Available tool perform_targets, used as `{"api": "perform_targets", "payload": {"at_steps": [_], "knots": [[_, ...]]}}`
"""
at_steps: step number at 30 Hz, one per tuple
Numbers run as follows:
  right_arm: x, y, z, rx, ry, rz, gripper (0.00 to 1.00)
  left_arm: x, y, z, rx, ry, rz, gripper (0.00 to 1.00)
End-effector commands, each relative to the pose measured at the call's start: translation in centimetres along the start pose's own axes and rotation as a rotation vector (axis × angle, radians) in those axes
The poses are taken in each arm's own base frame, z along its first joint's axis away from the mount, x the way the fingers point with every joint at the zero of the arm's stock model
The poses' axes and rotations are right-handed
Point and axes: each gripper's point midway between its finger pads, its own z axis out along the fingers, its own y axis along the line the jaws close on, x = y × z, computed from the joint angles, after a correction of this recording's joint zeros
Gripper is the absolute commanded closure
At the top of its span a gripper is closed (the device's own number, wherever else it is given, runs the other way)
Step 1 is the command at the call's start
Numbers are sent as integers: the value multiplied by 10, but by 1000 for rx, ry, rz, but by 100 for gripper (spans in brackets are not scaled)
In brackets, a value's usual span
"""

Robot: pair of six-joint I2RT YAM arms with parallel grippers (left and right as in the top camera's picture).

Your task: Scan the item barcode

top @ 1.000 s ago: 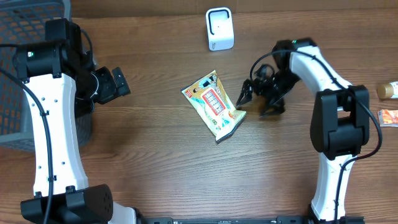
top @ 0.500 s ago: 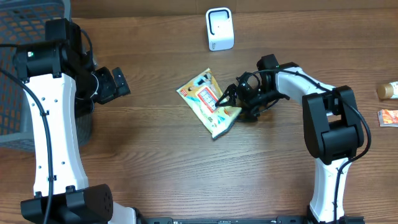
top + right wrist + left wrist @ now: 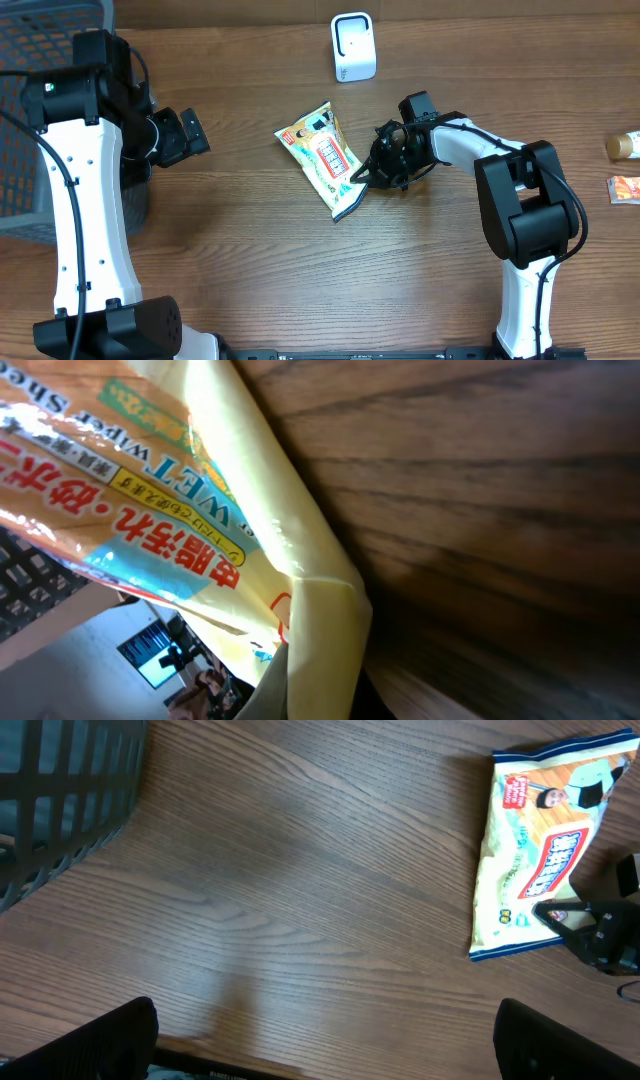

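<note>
Packet point(image 3: 322, 158) lying on the tabletop point(image 3: 250, 270), one corner pinched between the closed right fingers point(image 3: 362, 176); left fingers point(image 3: 196, 136) spread open, well apart. Light, soft, slippery film is judged best gripped at its sealed edge

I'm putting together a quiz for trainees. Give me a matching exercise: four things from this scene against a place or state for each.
1 wipes pack
2 scanner
3 basket
4 left gripper

a top middle, overhead view
b open, holding nothing
c top left, overhead view
d edge pinched by right gripper

Pairs: 1-d, 2-a, 3-c, 4-b
</note>
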Motion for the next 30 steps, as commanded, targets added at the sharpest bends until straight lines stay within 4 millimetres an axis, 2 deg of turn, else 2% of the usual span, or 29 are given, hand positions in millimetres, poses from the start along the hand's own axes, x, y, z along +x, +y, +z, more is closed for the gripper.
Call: {"api": "perform_targets", "payload": {"at_steps": [1,4,6,9,10,14,16,19,23,27,30], "knots": [[-14,-32,-5,185,-92,41,96,-1,1,-1,0,-4,14,0],[-22,-27,-33,279,-178,27,96,-1,1,-1,0,-4,14,0],[-28,-17,-65,367,-267,-4,96,-1,1,-1,0,-4,14,0],[-30,3,-125,522,-432,-51,96,-1,1,-1,0,-4,14,0],[-26,12,-151,585,-499,-63,96,-1,1,-1,0,-4,14,0],[0,35,-228,782,-686,-86,96,-1,1,-1,0,-4,14,0],[14,39,-252,844,-735,-72,96,-1,1,-1,0,-4,14,0],[40,35,-277,921,-753,-15,96,-1,1,-1,0,-4,14,0],[71,6,-302,1085,-785,183,96,-1,1,-1,0,-4,14,0],[91,-18,-311,1204,-789,324,96,-1,1,-1,0,-4,14,0],[93,-32,-303,1245,-759,367,96,-1,1,-1,0,-4,14,0]]}}
